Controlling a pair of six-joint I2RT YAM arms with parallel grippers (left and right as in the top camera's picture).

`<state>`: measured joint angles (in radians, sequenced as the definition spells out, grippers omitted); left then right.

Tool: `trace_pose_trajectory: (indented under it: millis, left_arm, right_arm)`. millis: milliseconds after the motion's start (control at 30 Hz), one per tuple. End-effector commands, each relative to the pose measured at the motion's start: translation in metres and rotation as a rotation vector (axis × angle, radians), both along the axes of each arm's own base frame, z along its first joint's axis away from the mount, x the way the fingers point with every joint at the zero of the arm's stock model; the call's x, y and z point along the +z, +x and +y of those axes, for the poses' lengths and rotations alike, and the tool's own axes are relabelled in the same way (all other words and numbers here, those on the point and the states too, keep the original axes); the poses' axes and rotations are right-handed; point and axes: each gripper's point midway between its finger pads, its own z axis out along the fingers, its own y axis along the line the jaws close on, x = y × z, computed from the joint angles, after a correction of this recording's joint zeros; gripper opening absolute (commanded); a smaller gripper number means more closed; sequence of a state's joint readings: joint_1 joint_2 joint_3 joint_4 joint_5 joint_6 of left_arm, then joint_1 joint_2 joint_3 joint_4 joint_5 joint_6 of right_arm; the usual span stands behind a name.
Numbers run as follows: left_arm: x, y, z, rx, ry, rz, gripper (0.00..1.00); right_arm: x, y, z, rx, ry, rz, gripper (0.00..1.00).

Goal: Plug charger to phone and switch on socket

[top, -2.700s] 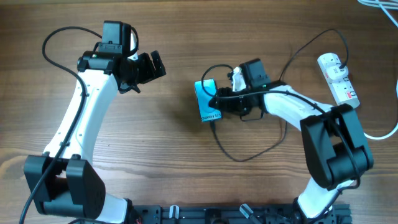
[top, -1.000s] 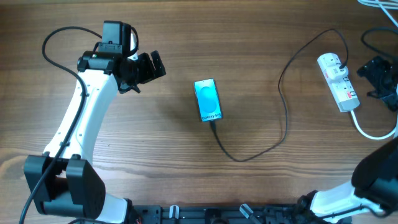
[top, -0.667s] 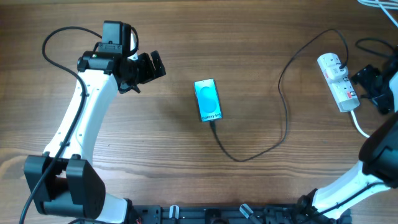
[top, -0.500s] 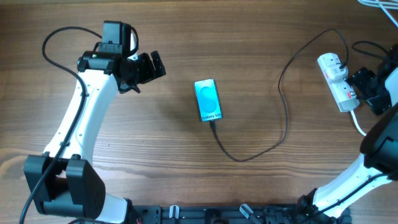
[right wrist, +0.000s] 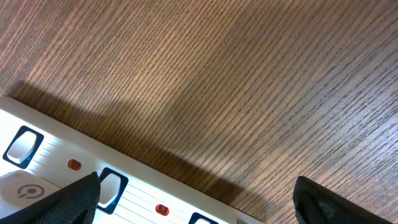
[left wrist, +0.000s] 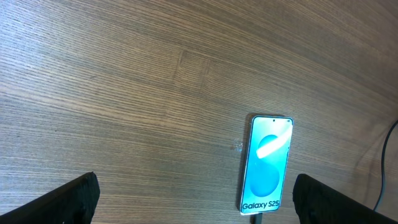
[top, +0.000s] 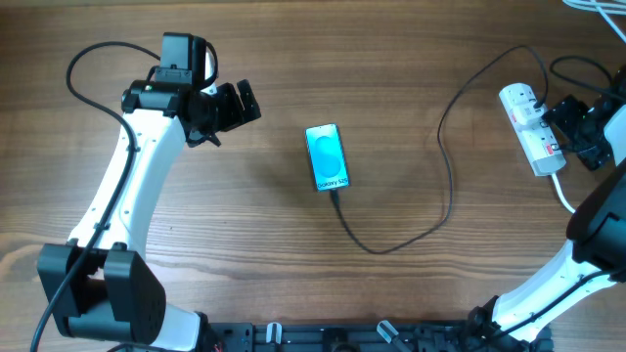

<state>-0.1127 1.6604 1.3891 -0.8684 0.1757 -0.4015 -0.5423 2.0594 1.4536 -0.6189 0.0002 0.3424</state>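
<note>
The phone (top: 327, 156) lies flat mid-table with its teal screen up; it also shows in the left wrist view (left wrist: 266, 163). The black charger cable (top: 448, 166) sits in the phone's lower end and loops right and up to the white power strip (top: 531, 127). My left gripper (top: 233, 112) is open and empty, hovering left of the phone (left wrist: 199, 202). My right gripper (top: 573, 129) is open and empty, close against the strip's right side. In the right wrist view (right wrist: 199, 205) the strip (right wrist: 62, 177) shows rocker switches (right wrist: 111, 186) and small red lights (right wrist: 161, 209) beside one fingertip.
The strip's thick white cord (top: 577, 207) curves off toward the right edge. A white plug (top: 528, 98) sits in the strip's upper socket. More cables (top: 587, 8) lie at the top right corner. Bare wood surrounds the phone.
My right arm left the phone, swung out to the right edge, then moved back left to the strip's side. The phone, cable and left arm stayed put.
</note>
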Motion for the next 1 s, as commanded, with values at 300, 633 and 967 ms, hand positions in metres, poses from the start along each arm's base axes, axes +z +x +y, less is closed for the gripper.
trace_pose_trajectory:
  millis: [300, 633, 967]
  left_arm:
    - [0.0, -0.001, 0.004, 0.008, 0.012, -0.002, 1.0]
    - [0.0, -0.001, 0.004, 0.007, 0.013, -0.003, 1.0]
    - [0.0, -0.001, 0.004, 0.007, 0.012, -0.002, 1.0]
  right_arm:
    - [-0.018, -0.008, 0.007, 0.011, 0.03, 0.037, 1.0]
    - [-0.018, -0.008, 0.011, 0.036, 0.042, 0.035, 1.0]
    - [-0.028, -0.017, 0.021, 0.065, 0.079, 0.063, 1.0]
